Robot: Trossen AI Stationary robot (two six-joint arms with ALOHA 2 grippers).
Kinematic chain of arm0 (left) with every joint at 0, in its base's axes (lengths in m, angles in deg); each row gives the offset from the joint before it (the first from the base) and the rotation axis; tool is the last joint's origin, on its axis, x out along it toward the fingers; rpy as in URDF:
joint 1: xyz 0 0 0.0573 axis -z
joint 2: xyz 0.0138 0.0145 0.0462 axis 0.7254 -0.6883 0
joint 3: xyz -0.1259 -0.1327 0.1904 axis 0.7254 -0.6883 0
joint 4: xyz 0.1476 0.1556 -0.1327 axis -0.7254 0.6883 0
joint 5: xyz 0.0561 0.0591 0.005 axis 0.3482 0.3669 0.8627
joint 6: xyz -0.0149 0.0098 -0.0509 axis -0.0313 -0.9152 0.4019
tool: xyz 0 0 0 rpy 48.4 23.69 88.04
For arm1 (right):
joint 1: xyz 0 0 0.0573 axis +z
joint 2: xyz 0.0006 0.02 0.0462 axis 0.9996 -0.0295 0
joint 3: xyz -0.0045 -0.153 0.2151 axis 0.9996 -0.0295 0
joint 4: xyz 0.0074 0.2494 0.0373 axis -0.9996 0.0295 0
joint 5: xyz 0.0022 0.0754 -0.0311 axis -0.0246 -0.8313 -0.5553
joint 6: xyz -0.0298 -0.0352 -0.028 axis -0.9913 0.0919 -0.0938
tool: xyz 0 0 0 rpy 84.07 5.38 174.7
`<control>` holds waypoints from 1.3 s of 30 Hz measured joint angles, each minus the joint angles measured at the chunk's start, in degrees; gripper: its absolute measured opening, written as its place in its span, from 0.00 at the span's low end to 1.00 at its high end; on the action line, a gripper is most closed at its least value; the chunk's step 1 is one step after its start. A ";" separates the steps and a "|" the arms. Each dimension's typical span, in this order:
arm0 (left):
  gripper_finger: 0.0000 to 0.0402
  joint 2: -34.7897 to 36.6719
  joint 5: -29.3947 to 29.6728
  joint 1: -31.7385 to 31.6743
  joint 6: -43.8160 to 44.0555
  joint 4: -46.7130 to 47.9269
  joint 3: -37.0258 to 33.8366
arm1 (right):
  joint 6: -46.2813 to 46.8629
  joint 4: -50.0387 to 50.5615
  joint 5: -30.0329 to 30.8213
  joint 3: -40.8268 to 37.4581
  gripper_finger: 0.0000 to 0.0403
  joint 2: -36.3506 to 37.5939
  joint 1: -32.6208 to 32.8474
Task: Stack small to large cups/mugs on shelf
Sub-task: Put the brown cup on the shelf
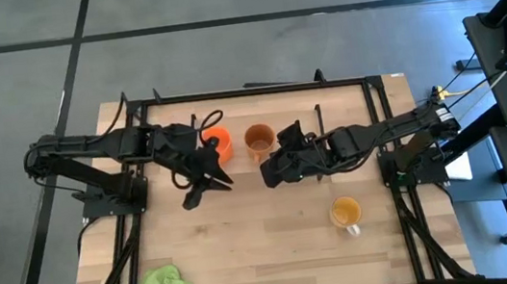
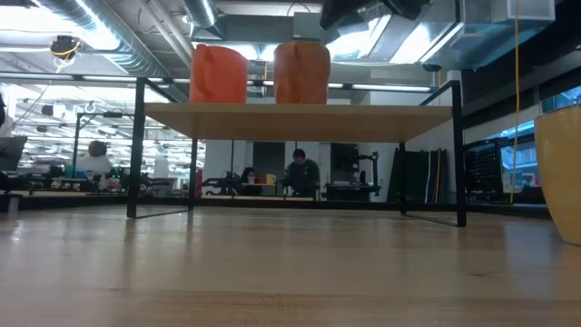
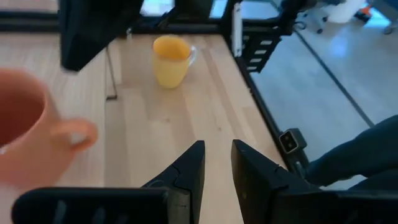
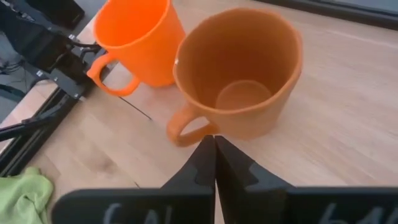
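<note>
Two glossy mugs [image 4: 186, 68] (round-bodied) — wooden shelf [image 2: 300, 120].

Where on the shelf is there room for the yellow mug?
The shelf is bare right of the brown mug, towards its right legs. Its left part is crowded: the orange mug and brown mug stand close together. The yellow mug stands alone on the table.
</note>
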 joint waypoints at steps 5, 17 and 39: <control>0.18 -0.54 -0.79 -0.40 -1.80 -2.88 0.02 | 1.55 0.30 -0.02 -0.01 0.00 -0.02 -0.09; 0.18 -5.48 -3.71 -5.24 -2.85 -3.54 0.00 | 2.99 -6.41 -1.49 -5.28 0.01 -0.31 -0.09; 0.18 -5.75 -5.44 -8.00 -4.71 -3.44 0.00 | 2.68 -7.99 3.39 -6.64 0.01 -0.33 -0.75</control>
